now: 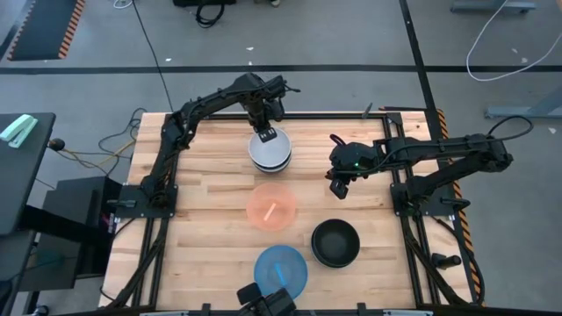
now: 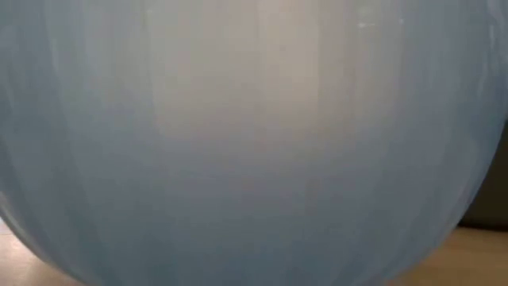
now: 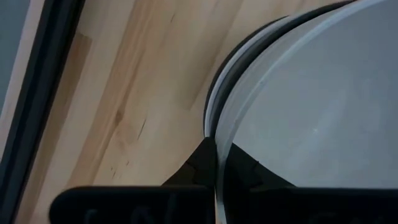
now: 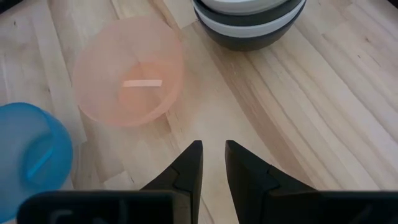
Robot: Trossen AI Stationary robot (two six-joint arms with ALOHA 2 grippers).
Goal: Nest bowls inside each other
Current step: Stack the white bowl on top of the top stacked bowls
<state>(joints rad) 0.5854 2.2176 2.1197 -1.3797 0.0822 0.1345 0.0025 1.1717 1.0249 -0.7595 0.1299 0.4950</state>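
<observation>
Nested stack: several bowls set one inside another near the far edge of the table, slightly left of centre. The top bowl is pale grey; beneath its rim the left wrist view shows a white rim and a dark rim, and the right wrist view shows black and white layers at the base.

Left gripper: at the far rim of the stack. In its wrist view the two fingers are closed on the top bowl's rim, one inside and one outside the wall.

Pink bowl: translucent, upright, alone, nearer the front than the stack and apart from it; a pale strip lies on its bottom.

Black bowl: upright, to the right of and nearer the front than the pink bowl; how many bowls it comprises cannot be told.

Blue bowl: at the front edge, between pink and black bowls in left-to-right order; it fills nearly the whole low view.

Right gripper: above bare wood to the right of the stack and pink bowl, holding nothing; its fingers stand a narrow gap apart.
</observation>
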